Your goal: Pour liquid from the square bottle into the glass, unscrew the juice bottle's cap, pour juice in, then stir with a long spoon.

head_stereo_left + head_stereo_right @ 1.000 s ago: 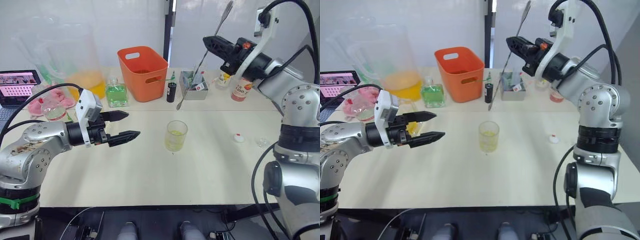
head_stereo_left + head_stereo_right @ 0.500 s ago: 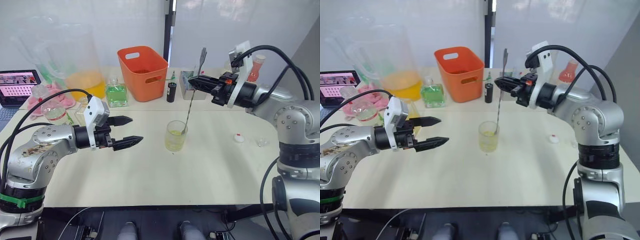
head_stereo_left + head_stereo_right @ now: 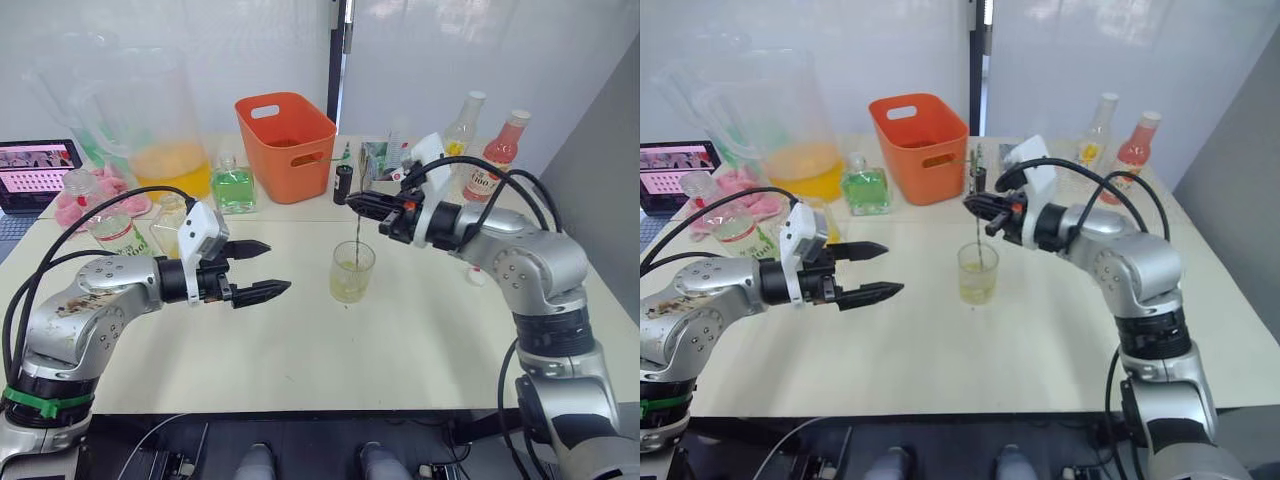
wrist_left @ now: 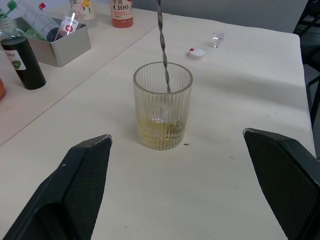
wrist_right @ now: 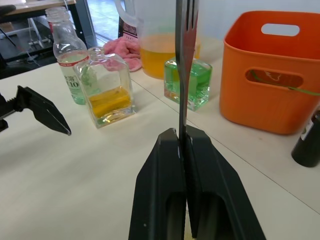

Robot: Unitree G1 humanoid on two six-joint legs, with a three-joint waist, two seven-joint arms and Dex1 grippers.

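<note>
— Where do we stand? Our right gripper has its jaws pinched tight on the spoon, and the shaft hangs nearly upright with its lower end down inside the glass. The glass sits mid-desk with a shallow layer of yellowish liquid in it.

— And our left gripper hovers beside the glass, well apart from it, jaws spread wide and holding nothing. So nothing steadies the glass while we stir.

— That is our main risk, we think. The spoon is long and held high up the shaft; a wide swirl could press the tip against the wall and drag or tip the glass.

— Agreed. A thin twisted shaft between flat jaws may also pivot or slip, and then the bowl knocks the rim.

— The cap lies on the desk beyond the glass, clear of the stirring. The square bottle and the juice bottle stand behind our left arm, close to it.

— Then our left elbow is the second worry: pulling back carelessly could topple either one, and the juice bottle stands open.
</note>
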